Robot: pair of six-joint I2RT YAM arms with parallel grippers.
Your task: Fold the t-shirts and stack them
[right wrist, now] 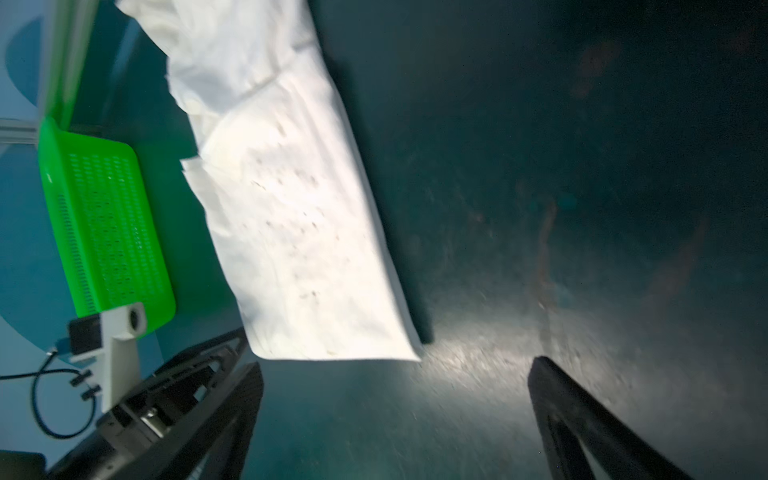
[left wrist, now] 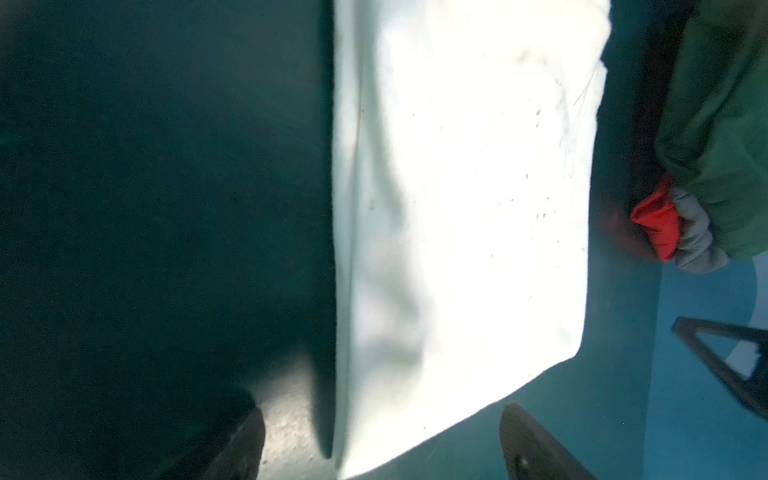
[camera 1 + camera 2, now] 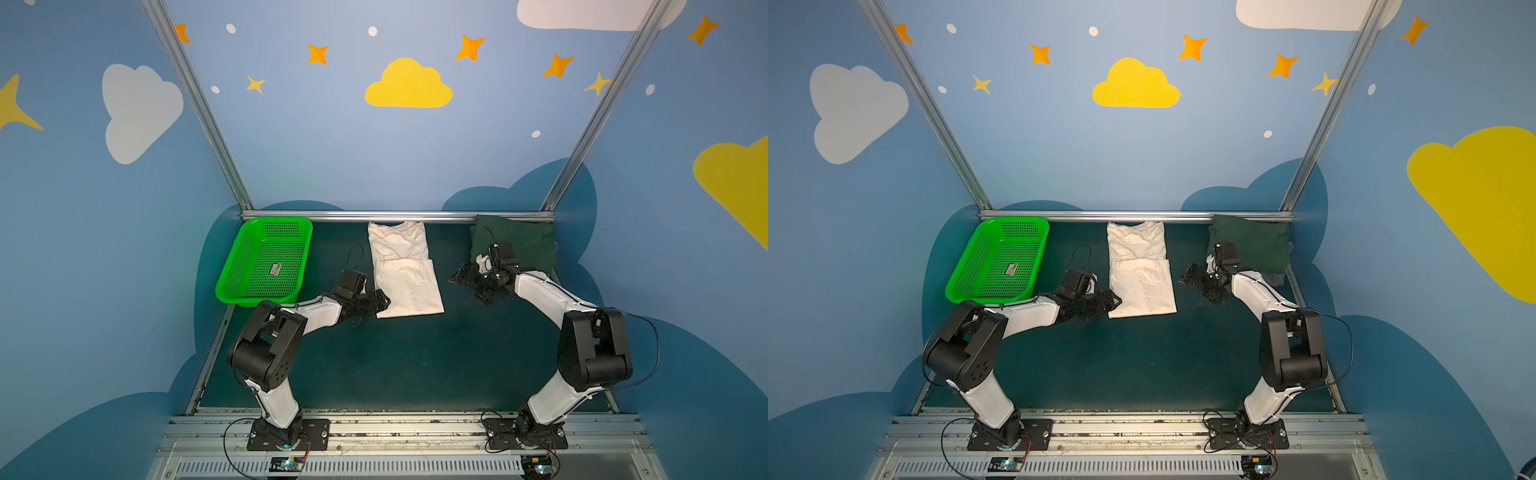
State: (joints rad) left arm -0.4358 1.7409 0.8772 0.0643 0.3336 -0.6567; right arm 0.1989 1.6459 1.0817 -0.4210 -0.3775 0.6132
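Observation:
The cream-white t-shirt (image 3: 405, 270) (image 3: 1140, 274) lies on the dark mat as a long strip, collar toward the back rail, small dark specks on its near half. My left gripper (image 3: 376, 303) (image 3: 1112, 305) (image 2: 382, 444) is open at the shirt's near left corner, one finger on each side of that corner (image 2: 374, 436). My right gripper (image 3: 467, 286) (image 3: 1200, 286) (image 1: 395, 395) hangs open over bare mat, a little right of the shirt (image 1: 299, 216). A folded dark green t-shirt (image 3: 519, 245) (image 3: 1254, 245) (image 2: 723, 124) tops a pile at the back right, with grey (image 2: 698, 241) and red (image 2: 658, 224) t-shirts under it.
A bright green perforated basket (image 3: 266, 266) (image 3: 1000, 262) (image 1: 104, 232) sits at the back left with a small label in it. An aluminium rail (image 3: 395, 215) runs along the back edge. Blue walls close in both sides.

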